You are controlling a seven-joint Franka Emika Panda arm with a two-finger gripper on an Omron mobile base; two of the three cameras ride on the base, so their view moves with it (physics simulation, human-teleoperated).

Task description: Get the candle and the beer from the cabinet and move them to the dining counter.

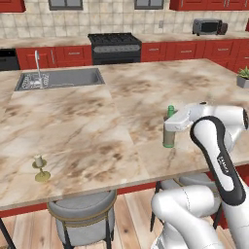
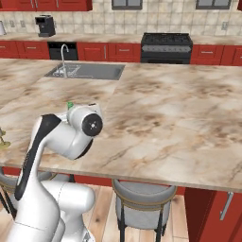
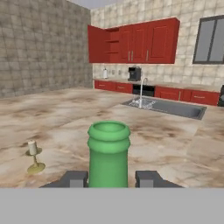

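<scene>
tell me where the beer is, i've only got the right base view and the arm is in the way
Observer: The beer is held upright above the dining counter, near its front edge, with the gripper around it.
Operator: is it gripped or loose
Observer: In the hand view one fingertip sits on each side of the bottle, close against it.
Operator: and the candle
Observer: The candle stands upright on the same counter, well apart from the bottle, also near the front edge.
</scene>
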